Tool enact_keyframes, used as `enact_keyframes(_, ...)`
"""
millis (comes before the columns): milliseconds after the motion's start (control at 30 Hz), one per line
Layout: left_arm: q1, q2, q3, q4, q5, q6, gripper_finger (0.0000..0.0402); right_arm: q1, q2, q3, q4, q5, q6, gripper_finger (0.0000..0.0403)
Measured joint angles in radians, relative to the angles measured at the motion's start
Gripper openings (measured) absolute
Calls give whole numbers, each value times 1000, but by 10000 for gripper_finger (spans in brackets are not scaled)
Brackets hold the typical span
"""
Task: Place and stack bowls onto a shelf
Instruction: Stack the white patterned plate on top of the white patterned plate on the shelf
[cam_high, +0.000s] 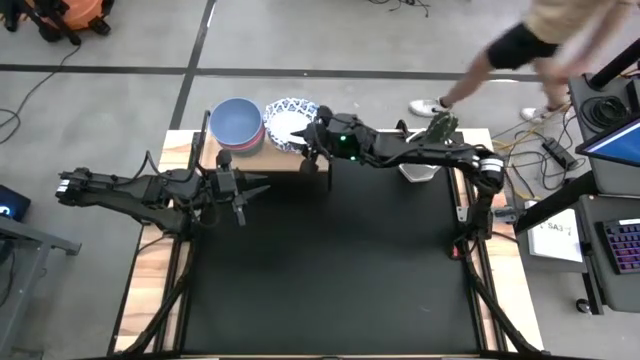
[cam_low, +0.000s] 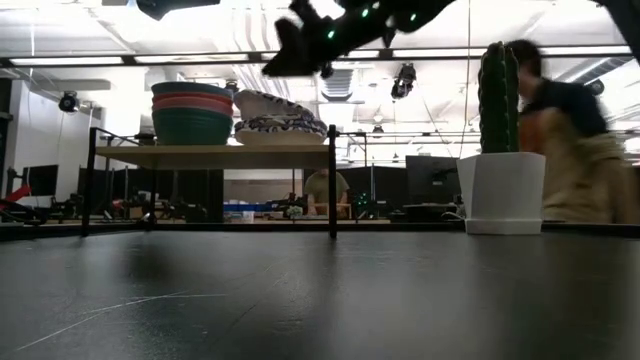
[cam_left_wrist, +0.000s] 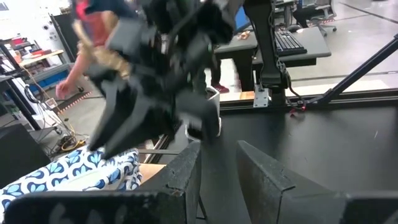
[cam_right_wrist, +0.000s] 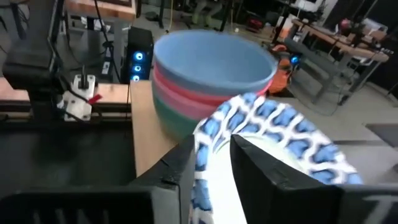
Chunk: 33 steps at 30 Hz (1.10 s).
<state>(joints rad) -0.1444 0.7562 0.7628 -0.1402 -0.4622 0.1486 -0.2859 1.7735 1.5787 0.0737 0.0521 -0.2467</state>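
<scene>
blurred: person (cam_low: 565, 140) behind cactus pot (cam_low: 502, 190) | cut off: patterned bowl (cam_right_wrist: 273, 143) at wrist view's edge

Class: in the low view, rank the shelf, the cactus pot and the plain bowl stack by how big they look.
1. shelf, clearly widest.
2. cactus pot.
3. plain bowl stack.
Pot and stack look close in size, and their distances from the camera may differ, so that order is unsure.

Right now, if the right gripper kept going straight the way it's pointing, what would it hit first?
The right gripper would likely meet the blue-patterned bowl's rim first; the colored bowl stack sits beyond.
</scene>
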Motion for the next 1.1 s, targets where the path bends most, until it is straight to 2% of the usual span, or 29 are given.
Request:
enact_keyframes(133, 0, 0, 0, -1, 0, 0, 84, 0, 70, 9, 18, 7, 11, 74)
enact_keyframes(233, 0, 0, 0, -3, 0, 0, 84, 0, 94, 16, 3, 55, 1, 65)
enact_keyframes(600, 0, 5, -1, -19, 0, -11, 84, 0, 45, 19, 42, 53, -2, 56)
enact_keyframes(767, 0, 5, -1, -19, 0, -11, 84, 0, 45, 19, 4, 52, -2, 55)
enact_keyframes(900, 0, 5, -1, -19, 0, -11, 84, 0, 53, 19, -19, 50, 5, 78)
enact_keyframes(1100, 0, 6, -1, -18, 0, -11, 84, 0, 53, 19, -15, 45, 52, 148)
